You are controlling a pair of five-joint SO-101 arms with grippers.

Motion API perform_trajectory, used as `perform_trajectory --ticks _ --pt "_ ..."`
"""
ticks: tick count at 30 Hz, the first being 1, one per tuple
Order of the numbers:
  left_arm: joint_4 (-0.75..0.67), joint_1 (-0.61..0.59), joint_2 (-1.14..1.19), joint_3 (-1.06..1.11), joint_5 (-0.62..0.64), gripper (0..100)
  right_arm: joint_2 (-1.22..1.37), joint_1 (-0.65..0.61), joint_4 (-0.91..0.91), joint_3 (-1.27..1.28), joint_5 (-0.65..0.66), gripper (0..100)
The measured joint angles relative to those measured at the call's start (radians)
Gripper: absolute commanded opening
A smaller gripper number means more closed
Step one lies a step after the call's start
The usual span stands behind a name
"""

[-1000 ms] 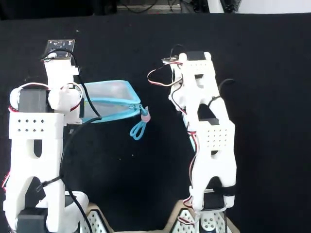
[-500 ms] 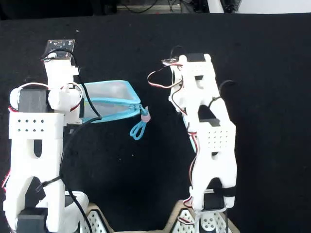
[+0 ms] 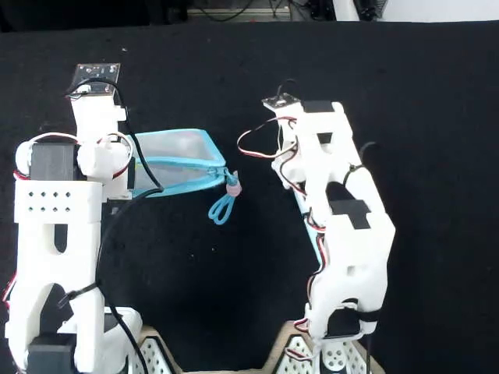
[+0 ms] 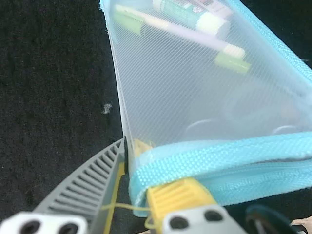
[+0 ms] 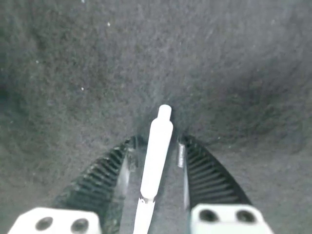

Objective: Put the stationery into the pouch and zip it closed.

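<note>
The translucent pouch (image 3: pixel 175 160) with a light blue zip edge hangs above the black cloth. Its pink and blue pull loop (image 3: pixel 224 201) trails off one corner. Through the pouch wall (image 4: pixel 195 87) I see a glue stick (image 4: pixel 195 12) and green-capped pens (image 4: pixel 229 61). My left gripper (image 4: pixel 139 168) is shut on the pouch's corner by the zip end. In the right wrist view, a white pen (image 5: pixel 156 146) lies on the cloth. My right gripper (image 5: pixel 156 146) is open and low around it, one finger on each side with small gaps. The right arm (image 3: pixel 343 210) hides this from above.
Black cloth (image 3: pixel 437 117) covers the whole table, with bare room to the right of the right arm and between the two arms. The arm bases (image 3: pixel 327 354) stand at the near edge. A small metal plate (image 3: pixel 97 72) is fixed to the far end of the left arm.
The right arm has swung and leaned to the right, and its wrist has turned. The left arm and the pouch have not moved.
</note>
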Motion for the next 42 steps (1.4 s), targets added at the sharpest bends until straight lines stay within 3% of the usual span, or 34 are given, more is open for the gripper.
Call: perform_trajectory --ticks 5,9,23,33,42 --pt "0.0 0.0 0.0 0.0 0.0 3 0.0 0.0 -0.037 0.002 0.0 12.0" --pt "0.0 0.0 0.0 0.0 0.0 3 0.0 0.012 -0.075 0.006 0.0 0.7" --pt "0.0 0.0 0.0 0.0 0.0 3 -0.106 0.046 -0.035 0.008 -0.092 1.1" --pt "0.0 0.0 0.0 0.0 0.0 3 -0.393 0.038 0.026 0.075 -0.242 1.1" --pt "0.0 0.0 0.0 0.0 0.0 3 -0.741 -0.086 0.034 0.158 -0.345 1.1"
